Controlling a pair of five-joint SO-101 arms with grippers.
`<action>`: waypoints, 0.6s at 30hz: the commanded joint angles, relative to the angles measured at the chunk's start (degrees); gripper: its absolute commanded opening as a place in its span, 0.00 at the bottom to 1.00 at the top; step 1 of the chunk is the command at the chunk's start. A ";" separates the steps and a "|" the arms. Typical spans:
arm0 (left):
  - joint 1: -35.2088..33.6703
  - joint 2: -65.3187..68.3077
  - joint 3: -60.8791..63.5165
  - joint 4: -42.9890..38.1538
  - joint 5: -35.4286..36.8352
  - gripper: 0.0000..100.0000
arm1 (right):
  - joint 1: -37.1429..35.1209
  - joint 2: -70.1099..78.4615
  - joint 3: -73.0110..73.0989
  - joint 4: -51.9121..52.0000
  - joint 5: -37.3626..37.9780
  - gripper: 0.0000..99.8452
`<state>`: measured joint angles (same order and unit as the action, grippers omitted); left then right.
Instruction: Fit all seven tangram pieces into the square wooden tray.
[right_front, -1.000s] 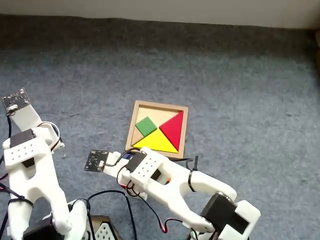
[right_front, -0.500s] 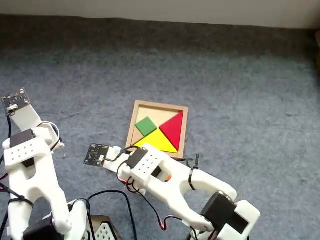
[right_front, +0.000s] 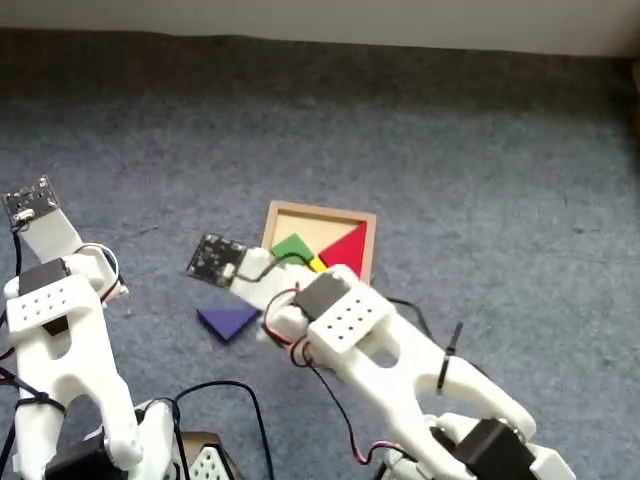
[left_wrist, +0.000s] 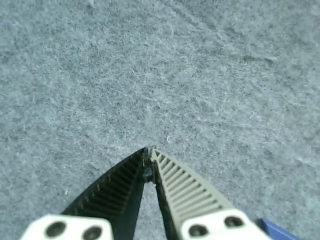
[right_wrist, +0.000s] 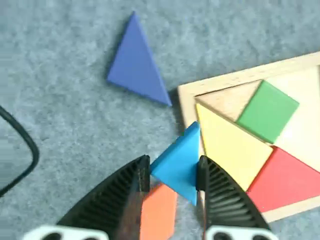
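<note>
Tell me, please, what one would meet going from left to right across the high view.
Left arm → dark blue triangle on the carpet → green square in the tray → red triangle in the same tray.

The tray (right_front: 318, 211) lay on the grey carpet (right_front: 480, 180), holding a green square (right_front: 291, 248), a red triangle (right_front: 348, 250) and a sliver of a yellow piece (right_front: 318, 264). The right arm (right_front: 345, 320) stretched over the tray's near left corner, its camera board (right_front: 214, 258) just left of the tray. A navy triangle (right_front: 227, 321) lay on the carpet near that board, apart from the tray. The left arm (right_front: 55, 310) stood at the left edge, well apart.
</note>
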<state>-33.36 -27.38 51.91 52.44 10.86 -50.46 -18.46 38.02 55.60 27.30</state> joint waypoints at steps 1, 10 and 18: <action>-0.40 -1.71 -2.51 -0.97 0.53 0.01 | 6.81 -2.68 -4.88 -3.12 3.96 0.14; -0.40 -1.63 -2.51 -0.97 0.53 0.01 | 16.92 14.46 -15.43 -11.82 11.25 0.14; -0.40 -1.63 -2.51 -0.97 0.44 0.01 | 17.45 27.56 -25.45 -11.74 12.66 0.14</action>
<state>-33.36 -27.38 51.91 52.44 10.86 -33.93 8.35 17.80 44.97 39.16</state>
